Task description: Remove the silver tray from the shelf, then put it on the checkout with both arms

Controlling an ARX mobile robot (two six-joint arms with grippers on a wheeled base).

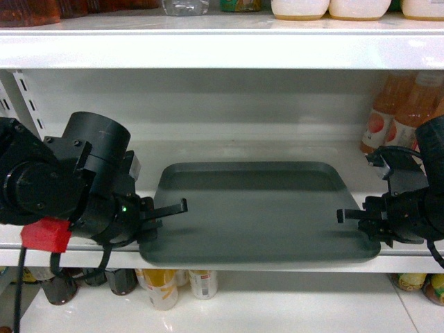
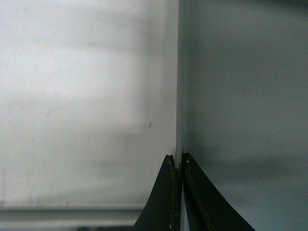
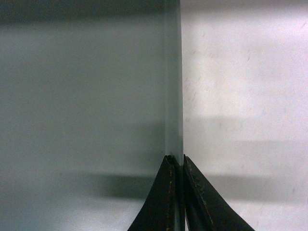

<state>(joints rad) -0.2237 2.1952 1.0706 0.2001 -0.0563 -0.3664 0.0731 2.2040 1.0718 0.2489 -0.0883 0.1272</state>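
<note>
Left gripper: black thin-fingered left gripper (image 2: pixel 177 166), fingers pressed together on the left rim of the tray; the wrist view shows the rim edge pinched between them.
Right gripper: black thin-fingered right gripper (image 3: pixel 175 163), likewise clamped on the opposite, right rim; the edge runs straight up from between the tips.
Grip rationale: one hold per short side, so the wide load should stay level and balanced between both arms.
Tray: large flat matte grey-green silver tray (image 1: pixel 253 208) with rounded corners and low rim, lying flat on the shelf, front edge overhanging the board's lip.
Shelf: long glossy white metal shelf board (image 1: pixel 277 149), tray centred on it, not visibly raised.
Neighbours: orange drink bottles (image 1: pixel 395 114) at the far right rear, apart from the tray.
Checkout: not in view.
Stage: judged as grasp made, withdrawal just begun.
</note>
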